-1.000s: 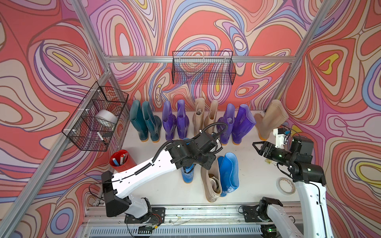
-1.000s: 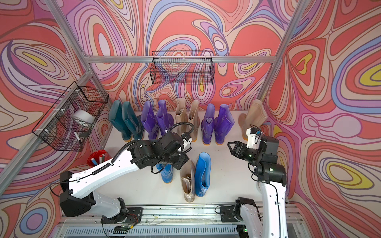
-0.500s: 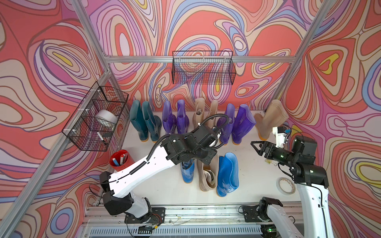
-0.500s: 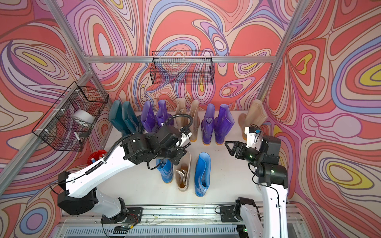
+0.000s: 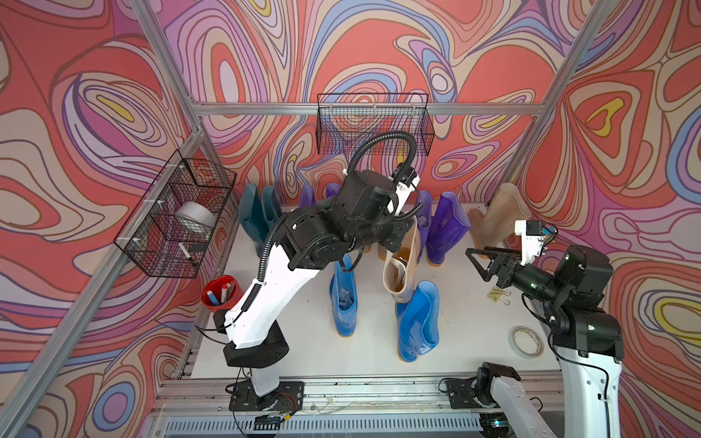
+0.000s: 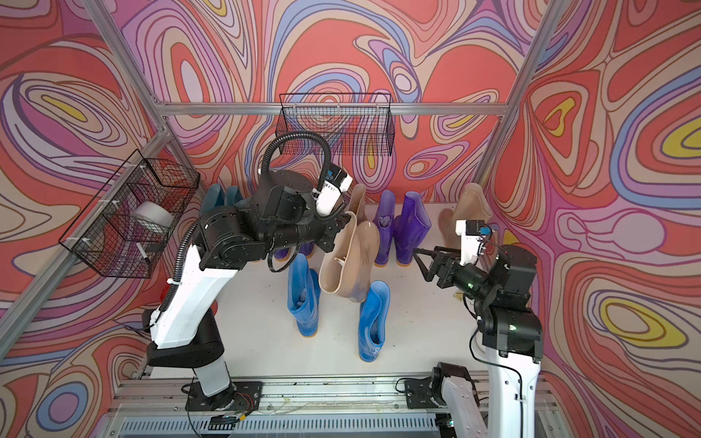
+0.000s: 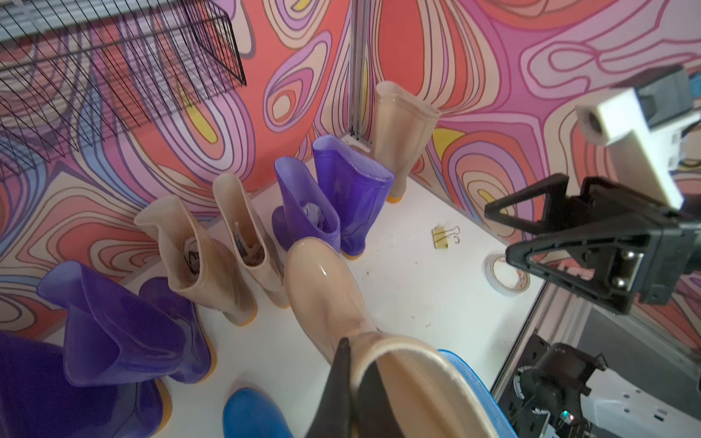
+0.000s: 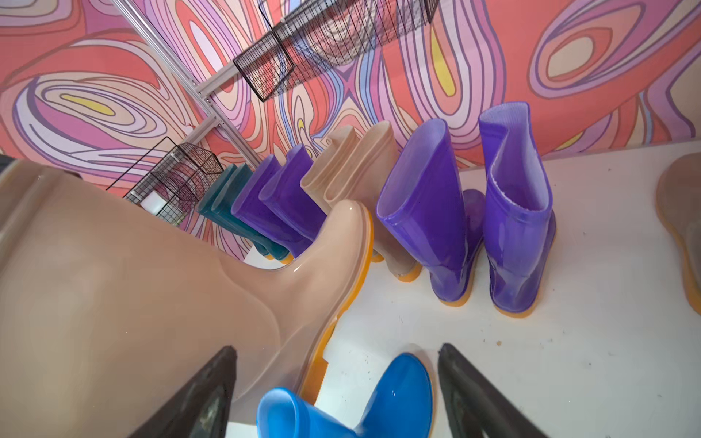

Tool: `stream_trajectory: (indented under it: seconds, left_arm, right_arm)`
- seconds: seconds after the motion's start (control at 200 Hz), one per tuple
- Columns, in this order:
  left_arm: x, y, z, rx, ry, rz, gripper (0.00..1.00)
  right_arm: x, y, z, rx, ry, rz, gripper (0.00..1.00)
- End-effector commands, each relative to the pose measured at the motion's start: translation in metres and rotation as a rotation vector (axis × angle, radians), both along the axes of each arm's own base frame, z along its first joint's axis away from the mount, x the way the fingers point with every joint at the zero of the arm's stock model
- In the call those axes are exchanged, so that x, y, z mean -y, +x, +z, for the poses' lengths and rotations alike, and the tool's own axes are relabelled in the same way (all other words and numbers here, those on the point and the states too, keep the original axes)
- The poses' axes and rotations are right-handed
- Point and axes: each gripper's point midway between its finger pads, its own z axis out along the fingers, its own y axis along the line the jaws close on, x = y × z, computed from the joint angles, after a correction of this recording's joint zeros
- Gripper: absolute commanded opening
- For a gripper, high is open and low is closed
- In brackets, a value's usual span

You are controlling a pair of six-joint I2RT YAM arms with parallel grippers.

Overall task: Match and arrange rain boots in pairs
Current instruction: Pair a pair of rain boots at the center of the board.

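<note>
My left gripper (image 7: 358,360) is shut on the top rim of a beige rain boot (image 5: 402,265), one finger inside the shaft and one outside. The boot (image 6: 349,261) hangs tilted above the table, its toe toward the back row. Two bright blue boots (image 5: 343,303) (image 5: 417,326) stand below it. Along the back wall stand dark teal boots (image 5: 258,216), purple boots (image 5: 444,227) and a beige pair (image 7: 212,242). A single beige boot (image 5: 500,216) is in the right corner. My right gripper (image 5: 476,261) is open at the right, facing the lifted boot (image 8: 113,284), with nothing between its fingers.
A wire basket (image 5: 373,125) hangs on the back wall, and another (image 5: 178,220) with a white roll on the left wall. A red cup of markers (image 5: 222,295) stands at the left edge. A tape roll (image 5: 525,341) and a binder clip (image 5: 499,295) lie near the right arm.
The beige boot lay between the blue boots. My left gripper shut on its rim and raised it toward the back row. My right gripper's jaws opened wider.
</note>
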Motion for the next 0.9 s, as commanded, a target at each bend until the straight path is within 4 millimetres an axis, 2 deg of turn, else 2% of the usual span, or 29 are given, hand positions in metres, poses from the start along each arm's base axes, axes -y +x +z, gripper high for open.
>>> stream_trajectory:
  seconds: [0.0,0.165,0.431,0.611,0.716,0.896]
  left_arm:
    - [-0.013,0.001,0.057,0.122,-0.157,0.007,0.0]
    - [-0.017,0.006,0.095,0.22,-0.3,0.026,0.0]
    - [-0.033,0.02,0.145,0.367,-0.419,0.118,0.0]
    - [-0.03,0.028,0.16,0.401,-0.494,0.142,0.0]
    - [-0.029,0.034,0.162,0.408,-0.515,0.17,0.0]
    - [-0.035,0.044,0.165,0.436,-0.528,0.242,0.0]
  right_arm:
    - [-0.005,0.002,0.022,0.094,-0.01,0.038,0.85]
    - [-0.009,0.003,0.035,0.149,-0.017,0.079,0.86]
    - [-0.02,0.005,0.037,0.172,-0.004,0.145,0.86]
    - [-0.034,0.002,0.031,0.175,-0.028,0.207,0.86]
    - [-0.045,0.009,0.021,0.162,-0.06,0.233,0.86]
    - [-0.079,0.014,0.008,0.18,-0.157,0.283,0.87]
